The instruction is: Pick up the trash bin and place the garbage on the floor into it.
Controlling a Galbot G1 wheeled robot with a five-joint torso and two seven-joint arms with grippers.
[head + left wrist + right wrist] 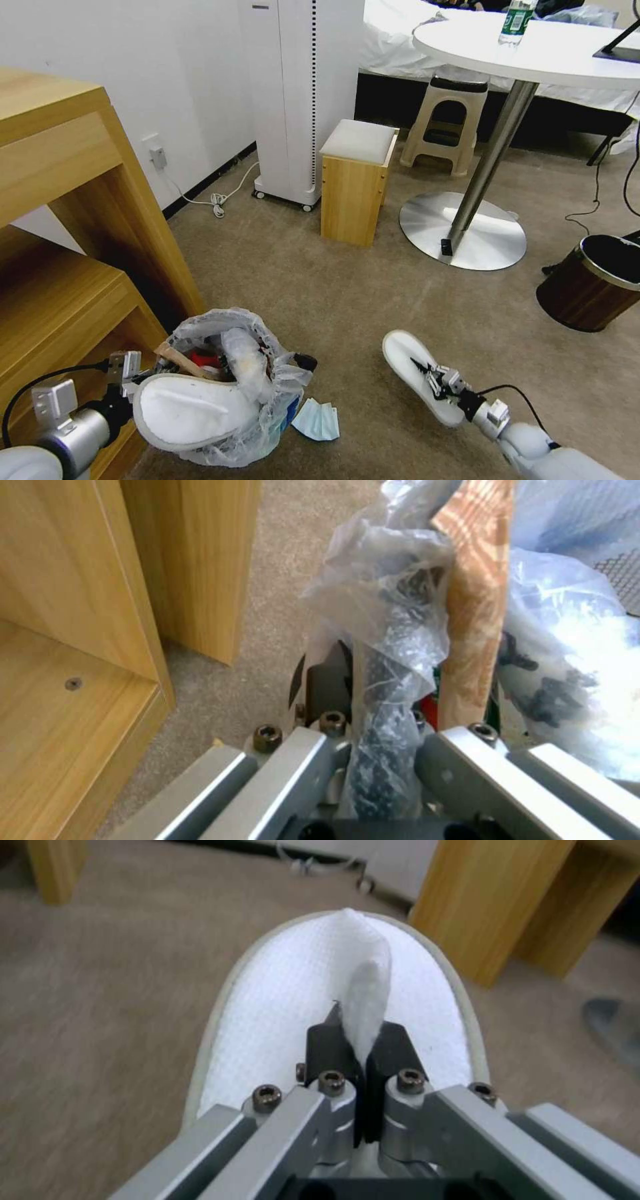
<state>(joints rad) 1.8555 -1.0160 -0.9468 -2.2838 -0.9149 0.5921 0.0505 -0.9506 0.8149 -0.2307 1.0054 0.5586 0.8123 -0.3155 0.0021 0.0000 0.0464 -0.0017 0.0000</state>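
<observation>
head view: the trash bin, lined with a crinkly clear bag and crammed with litter, is held up off the beige floor just beside the wooden shelf unit. one white slipper lies across its near rim, with a wooden stick and red wrappers showing behind it. the left pincer is at the bin's rim on the shelf side. a light-blue mask lies on the floor, just past the bin's edge in view. the right pincer holds a second white slipper off the floor, well apart from the bin.

left wrist view: the left pincer is closed on the bin's bag-wrapped rim, with the wooden stick just beside it.

right wrist view: the right pincer is closed on a pinched-up fold of the second slipper's upper; the sole spreads below it.

background: a wooden stool, a white appliance, a round table and a wood-brown bin.
</observation>
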